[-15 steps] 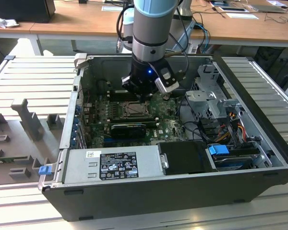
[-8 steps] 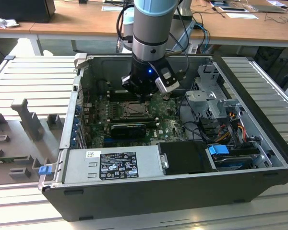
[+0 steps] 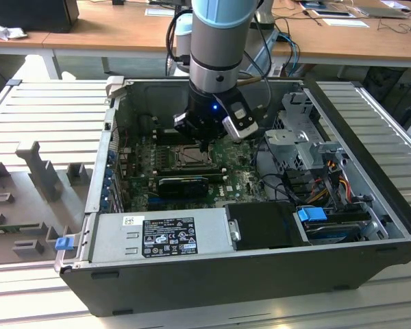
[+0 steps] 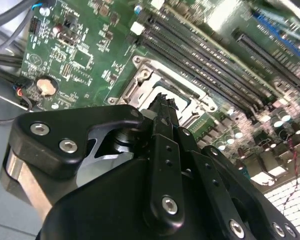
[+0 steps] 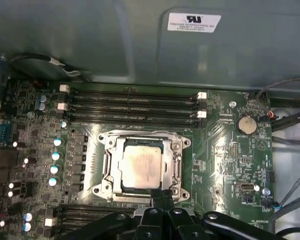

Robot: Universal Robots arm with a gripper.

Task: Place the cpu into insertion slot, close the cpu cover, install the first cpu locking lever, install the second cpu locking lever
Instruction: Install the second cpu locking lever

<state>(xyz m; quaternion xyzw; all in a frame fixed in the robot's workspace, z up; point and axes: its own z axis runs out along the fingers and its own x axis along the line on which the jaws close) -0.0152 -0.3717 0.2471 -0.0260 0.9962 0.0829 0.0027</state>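
Directly beneath the black gripper (image 3: 204, 140), in the exterior view, lies the silvery square socket on the green motherboard (image 3: 222, 179) inside the open dark computer case (image 3: 260, 288). The arm's grey column stands nearly upright over it, and the gripper tips hang just above the socket's near edge.

In the second wrist view, the gripper's two slim black fingers (image 4: 162, 150) run side by side and appear pressed together, with no gap and nothing visible between them. Just past their tips sits the thin silvery square metal cpu cover (image 4: 140, 82), lying flat around the socket.

In the first wrist view, the small flat pale silvery-beige square cpu (image 5: 140, 167) is already seated in the socket, and the cpu cover (image 5: 107, 160) appears to frame it, folded down rather than raised. The narrowed gripper (image 5: 162, 196) meets the cover's edge nearest to it, touching or just short of it; I cannot tell which. The cpu lies straight ahead of the fingertips, its sides square to the long black memory slots (image 5: 135, 105) beyond.
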